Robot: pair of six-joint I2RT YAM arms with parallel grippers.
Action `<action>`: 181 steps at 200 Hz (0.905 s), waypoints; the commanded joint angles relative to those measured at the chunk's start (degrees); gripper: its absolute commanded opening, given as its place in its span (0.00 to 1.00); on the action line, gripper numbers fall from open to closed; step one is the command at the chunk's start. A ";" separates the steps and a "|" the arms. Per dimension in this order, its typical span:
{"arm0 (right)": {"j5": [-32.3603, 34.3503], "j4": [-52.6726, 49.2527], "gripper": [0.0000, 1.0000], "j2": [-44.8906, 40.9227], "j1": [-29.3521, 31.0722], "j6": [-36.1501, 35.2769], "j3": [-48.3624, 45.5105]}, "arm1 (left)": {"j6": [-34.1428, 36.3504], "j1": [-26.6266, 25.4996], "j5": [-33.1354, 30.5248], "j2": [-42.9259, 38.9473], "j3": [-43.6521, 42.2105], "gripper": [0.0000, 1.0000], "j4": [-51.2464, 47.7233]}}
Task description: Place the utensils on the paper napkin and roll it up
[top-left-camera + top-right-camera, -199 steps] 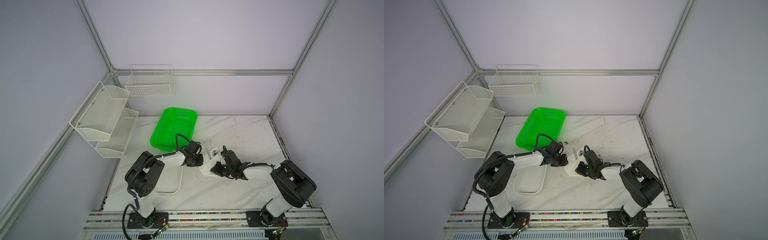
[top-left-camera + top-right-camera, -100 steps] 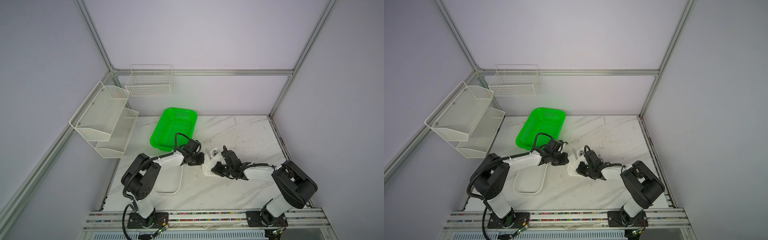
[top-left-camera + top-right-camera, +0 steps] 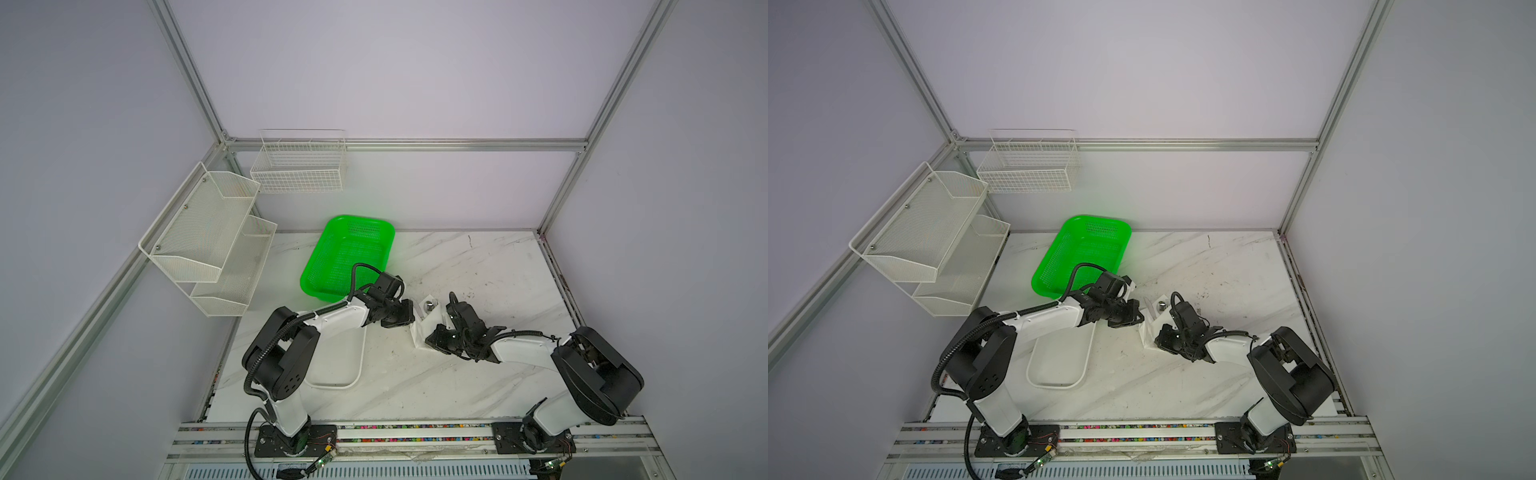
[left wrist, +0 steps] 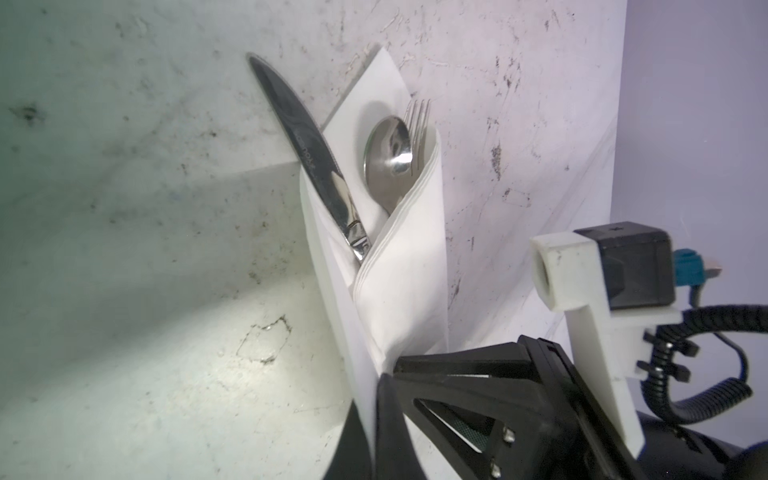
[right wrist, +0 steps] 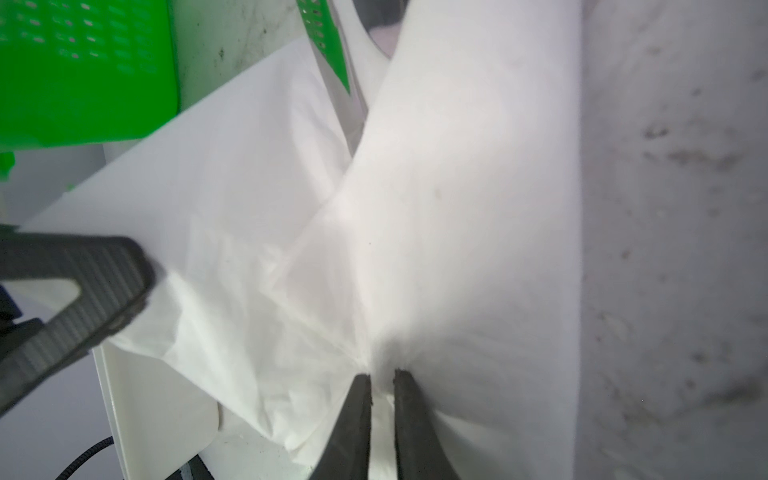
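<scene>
Scuffed white marble tabletop (image 3: 478,270), grey-walled cell. Thin white paper napkin (image 4: 407,266) just off near right corner of perforated green plastic basket (image 3: 349,253), part-wrapped round shiny steel knife (image 4: 307,149), spoon (image 4: 388,153) and fork (image 4: 417,120), heads poking out. Left gripper (image 3: 409,318) clenched on napkin edge nearest basket. Right gripper (image 5: 381,382) pinching fold on side away from basket. Rimmed white plastic tray (image 3: 1059,365) on near side of basket, partly hidden under left arm. White wire racks (image 3: 208,232) wall-mounted beyond basket.

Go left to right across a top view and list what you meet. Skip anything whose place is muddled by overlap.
In a top view: two-tier mesh shelf → green basket → left gripper → paper napkin.
</scene>
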 commanded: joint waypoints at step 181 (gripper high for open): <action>-5.40 3.39 0.12 -4.63 -4.51 1.35 -5.76 | -3.53 -2.73 -0.05 9.43 21.32 0.00 -13.02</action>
